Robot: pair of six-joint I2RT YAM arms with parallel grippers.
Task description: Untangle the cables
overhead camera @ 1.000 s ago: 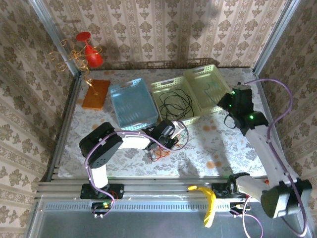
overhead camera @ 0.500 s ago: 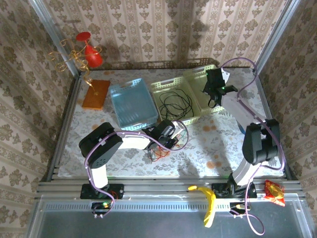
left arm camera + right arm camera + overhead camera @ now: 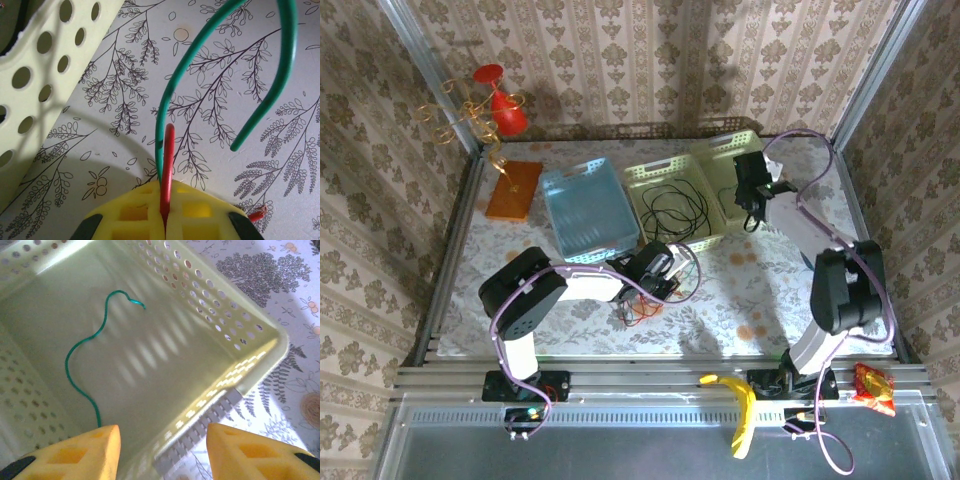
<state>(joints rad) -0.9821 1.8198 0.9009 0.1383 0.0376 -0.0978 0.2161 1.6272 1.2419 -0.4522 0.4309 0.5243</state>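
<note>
Our left gripper (image 3: 166, 197) lies low on the bench (image 3: 120, 90), jaws pinched shut on the red cable (image 3: 169, 150), anchoring the tangle (image 3: 642, 312). Our right gripper (image 3: 162, 432), arm stretched out, hangs over the rightmost basket (image 3: 235, 315), jaws apart and empty above the green cable (image 3: 68, 362) lying inside; next, we judge, it must swing to the tangle for another strand.

Blue basket (image 3: 588, 212): far side of the floral worktop (image 3: 760, 290).
Middle yellow basket (image 3: 660, 166): just beside the blue one.
Right yellow basket (image 3: 722, 148): far right.
Orange board (image 3: 514, 189): far left.
Banana (image 3: 740, 412): near rail.
</note>
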